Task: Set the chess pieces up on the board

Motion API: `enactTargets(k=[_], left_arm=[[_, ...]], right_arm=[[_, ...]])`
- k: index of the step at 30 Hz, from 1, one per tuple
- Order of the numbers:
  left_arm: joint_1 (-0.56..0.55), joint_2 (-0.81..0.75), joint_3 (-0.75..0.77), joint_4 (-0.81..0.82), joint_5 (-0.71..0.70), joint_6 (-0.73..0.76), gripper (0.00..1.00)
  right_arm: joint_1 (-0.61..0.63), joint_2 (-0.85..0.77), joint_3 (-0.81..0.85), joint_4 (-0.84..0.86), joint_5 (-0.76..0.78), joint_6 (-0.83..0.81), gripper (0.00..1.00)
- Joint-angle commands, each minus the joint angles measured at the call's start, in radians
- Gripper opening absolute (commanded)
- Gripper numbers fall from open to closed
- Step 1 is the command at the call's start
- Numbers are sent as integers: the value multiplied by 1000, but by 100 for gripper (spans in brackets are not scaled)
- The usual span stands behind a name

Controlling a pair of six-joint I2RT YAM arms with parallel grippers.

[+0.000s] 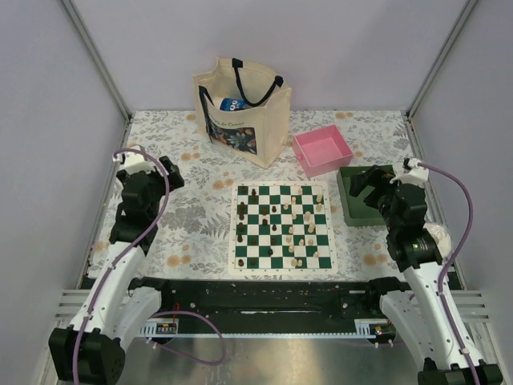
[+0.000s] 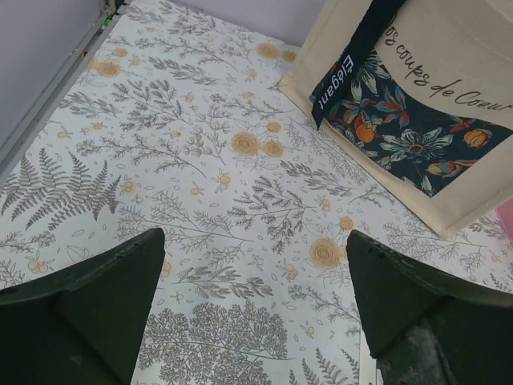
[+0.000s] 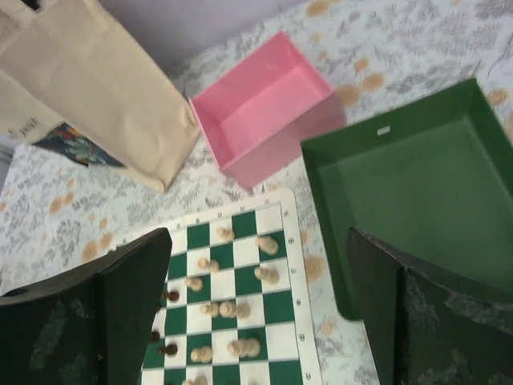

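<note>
The green-and-white board (image 1: 283,228) lies in the middle of the table, with dark pieces (image 1: 243,210) mostly on its left half and cream pieces (image 1: 307,217) mostly on its right half. In the right wrist view the board (image 3: 240,309) shows cream pieces (image 3: 267,245) and a few dark pieces (image 3: 167,349). My left gripper (image 1: 170,172) is open and empty above the floral cloth left of the board; it also shows in the left wrist view (image 2: 255,309). My right gripper (image 1: 365,183) is open and empty above the green tray's left side; it also shows in the right wrist view (image 3: 260,309).
A cream tote bag (image 1: 240,108) stands at the back, also in the left wrist view (image 2: 433,104). A pink tray (image 1: 322,149) sits behind the board's right corner, a green tray (image 1: 358,210) to the board's right. Both trays look empty in the right wrist view.
</note>
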Motion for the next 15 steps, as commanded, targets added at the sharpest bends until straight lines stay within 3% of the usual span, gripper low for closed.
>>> enactTargets(k=[1, 2, 3, 7, 9, 12, 15], left_arm=[[-1, -16, 96, -244, -7, -42, 99], [1, -7, 145, -366, -76, -178, 99], [-1, 1, 188, -432, -142, -203, 99], [1, -7, 250, -486, -108, -109, 99], [1, -39, 231, -487, -53, -71, 99], [1, -94, 172, -485, -34, -45, 99], [1, -137, 129, -499, -68, -46, 99]], right_arm=[[4, 94, 134, -250, -95, 22, 99], [4, 154, 186, -319, -109, 4, 100], [4, 214, 254, -405, -109, -2, 100], [4, 372, 473, -574, -109, 28, 100], [2, 397, 483, -542, -301, -10, 100], [18, 417, 423, -481, -434, 42, 99], [135, 469, 445, -574, -262, 1, 99]])
